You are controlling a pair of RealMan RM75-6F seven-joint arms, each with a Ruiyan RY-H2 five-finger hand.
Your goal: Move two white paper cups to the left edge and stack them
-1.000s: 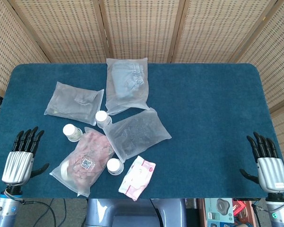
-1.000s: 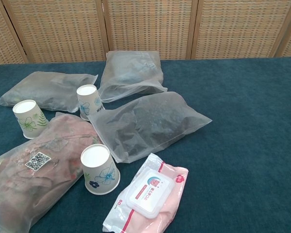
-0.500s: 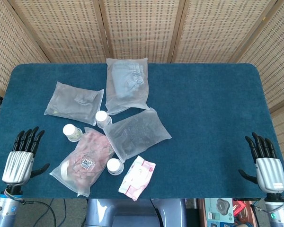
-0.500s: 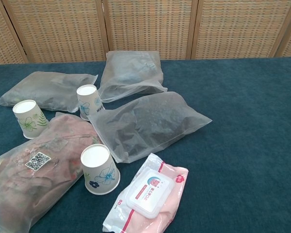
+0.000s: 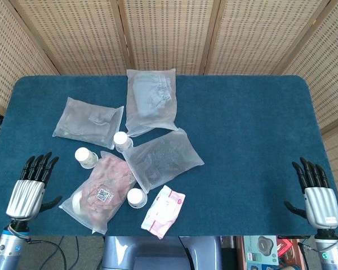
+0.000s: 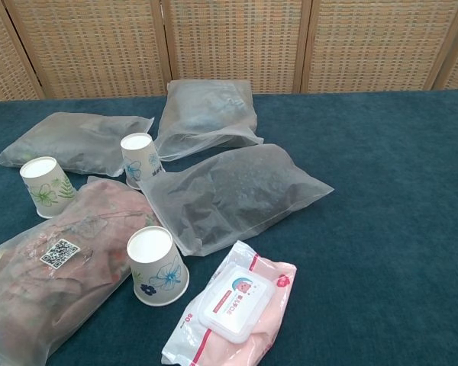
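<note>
Pre-grasp: left hand (image 5: 27, 188) and right hand (image 5: 317, 194) both spread and empty at the bench (image 5: 248, 140) near edge; nearest paper cup (image 5: 85, 157) just beside pink bag (image 5: 101, 188), needs left-hand reach.

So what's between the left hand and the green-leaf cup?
Only bare blue table, as the head view shows: the left hand hovers open near the table's front left edge, apart from the green-leaf cup.
</note>
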